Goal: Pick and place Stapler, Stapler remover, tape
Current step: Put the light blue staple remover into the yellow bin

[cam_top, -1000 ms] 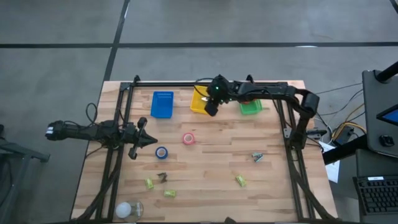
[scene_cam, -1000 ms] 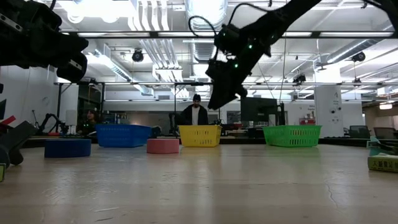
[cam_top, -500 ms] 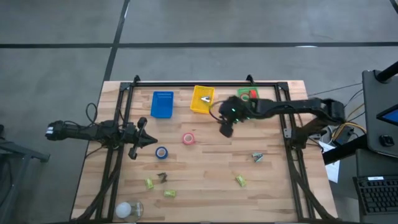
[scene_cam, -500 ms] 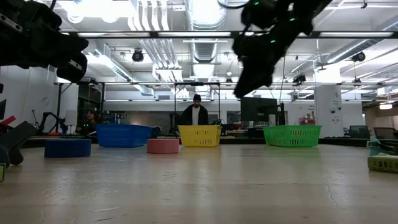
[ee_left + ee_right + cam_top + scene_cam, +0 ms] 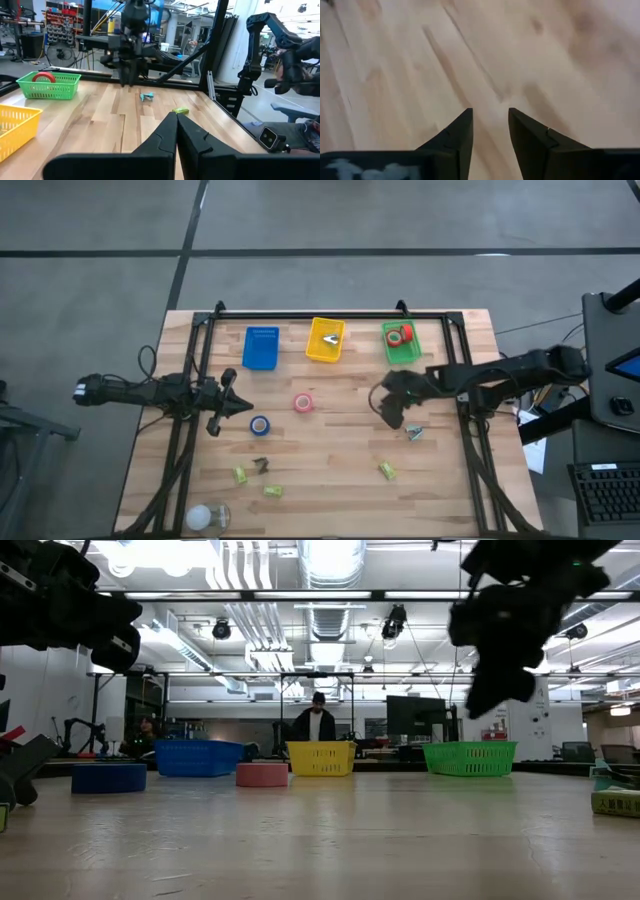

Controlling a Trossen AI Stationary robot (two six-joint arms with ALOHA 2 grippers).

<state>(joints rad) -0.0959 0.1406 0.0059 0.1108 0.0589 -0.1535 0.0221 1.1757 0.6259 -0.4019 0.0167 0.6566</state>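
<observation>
From above I see the pink tape roll (image 5: pixel 303 403) lying flat near the middle of the table (image 5: pixel 330 450), with the blue tape roll (image 5: pixel 260 425) just beside it toward the left arm; a red roll (image 5: pixel 395 335) already sits inside the green basket (image 5: pixel 401 352) at the far edge, next to the yellow basket (image 5: pixel 326 340) (which holds a small grey object I take for a staple remover (image 5: pixel 331 338), though it is too small to be sure) and the blue basket (image 5: pixel 261 348). A small teal item (image 5: pixel 413 432) lies on the wood near the right arm, and green pieces (image 5: pixel 386 470) lie nearer the front edge. My right gripper (image 5: pixel 392 412) hangs over bare boards just beside that teal item; its wrist view shows its fingers (image 5: pixel 461 134) parted by a narrow gap with nothing between them. My left gripper (image 5: pixel 238 408) waits at the left side, close to the blue roll, its fingers (image 5: pixel 167 137) pressed together and empty.
</observation>
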